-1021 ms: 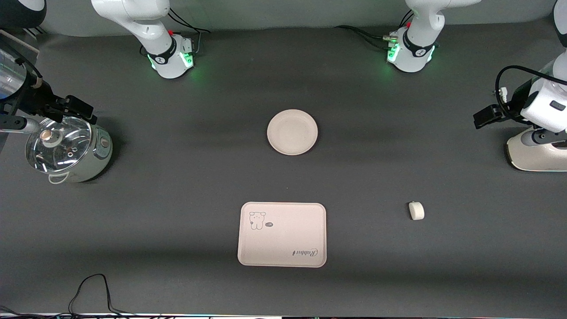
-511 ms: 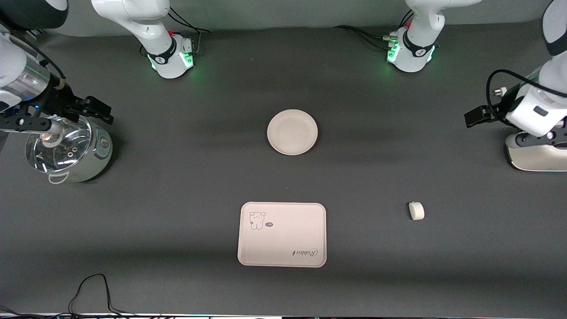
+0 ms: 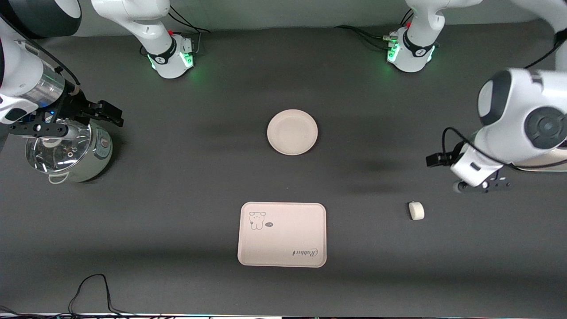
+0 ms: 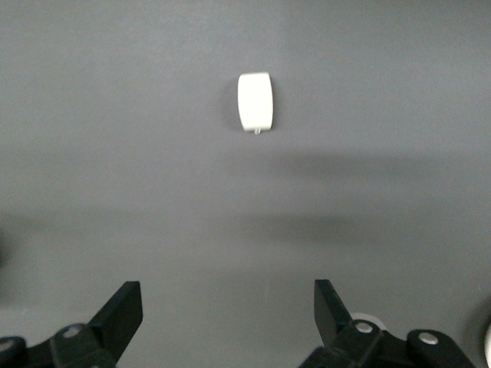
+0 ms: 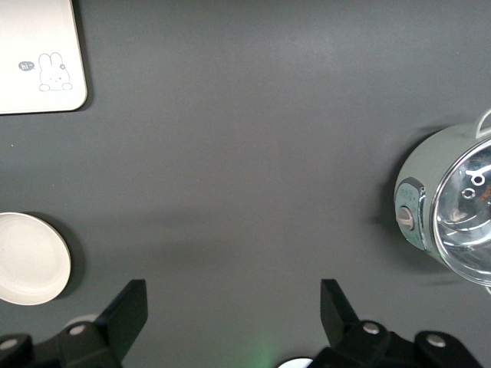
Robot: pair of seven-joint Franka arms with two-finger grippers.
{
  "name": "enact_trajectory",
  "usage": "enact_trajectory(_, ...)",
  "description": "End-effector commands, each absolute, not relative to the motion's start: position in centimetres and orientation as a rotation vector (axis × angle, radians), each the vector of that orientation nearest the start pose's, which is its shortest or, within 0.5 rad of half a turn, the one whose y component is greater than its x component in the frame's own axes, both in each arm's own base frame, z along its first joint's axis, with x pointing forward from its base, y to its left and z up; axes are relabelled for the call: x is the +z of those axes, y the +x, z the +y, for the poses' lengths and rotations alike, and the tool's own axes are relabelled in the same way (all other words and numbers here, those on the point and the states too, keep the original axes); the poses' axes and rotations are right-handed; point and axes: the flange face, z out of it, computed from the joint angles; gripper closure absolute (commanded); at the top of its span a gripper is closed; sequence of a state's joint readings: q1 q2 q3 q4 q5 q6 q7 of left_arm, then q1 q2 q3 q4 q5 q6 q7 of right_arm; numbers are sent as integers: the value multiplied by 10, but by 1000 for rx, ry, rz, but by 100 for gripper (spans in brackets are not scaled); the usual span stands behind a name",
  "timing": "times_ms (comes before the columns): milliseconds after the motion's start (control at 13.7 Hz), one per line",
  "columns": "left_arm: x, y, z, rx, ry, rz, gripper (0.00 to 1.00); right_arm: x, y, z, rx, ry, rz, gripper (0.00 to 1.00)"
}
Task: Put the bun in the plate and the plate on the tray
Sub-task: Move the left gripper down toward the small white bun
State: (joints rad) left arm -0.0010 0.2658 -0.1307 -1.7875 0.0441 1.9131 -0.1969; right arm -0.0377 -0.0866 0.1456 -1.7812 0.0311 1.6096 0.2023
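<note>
the bun (image 3: 416, 210) lies on the tabletop toward the left arm's end, level with the tray (image 3: 282, 234) and well apart from it. the left pincer (image 3: 480, 185) hangs over the tabletop short of the bun, on the side away from the front camera, its jaws wide and empty. in the left wrist view the bun (image 4: 255, 101) sits ahead of the pincer's fingers (image 4: 119, 313), roughly centred on the gap, its long axis running along the line of approach. the left arm is plainly the nearer one. the plate (image 3: 292, 132) rests mid-tabletop, farther from the front camera than the tray. the right pincer (image 3: 95, 116) waits, wide and empty, over the bare tabletop between the plate and the electric pot (image 3: 66, 153).
</note>
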Motion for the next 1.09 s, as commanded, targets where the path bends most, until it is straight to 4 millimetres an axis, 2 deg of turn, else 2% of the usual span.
enact_trajectory(0,343,628,-71,163,-3110,-89,0,573,526,65,128,-3126,186,0)
enact_trajectory(219,294,639,-64,149,-3098,-178,0,572,524,59,139,-3125,200,0)
enact_trajectory(365,271,641,-66,135,-3076,-269,0,566,525,59,158,-3125,201,0)
enact_trajectory(584,238,647,-72,77,-3076,-311,0,564,527,58,156,-3124,203,0)
enact_trajectory(730,226,650,-74,56,-3038,-342,0,560,529,58,168,-3124,205,0)
enact_trajectory(1021,220,660,-77,-71,-3057,-387,0,556,532,59,166,-3121,196,0)
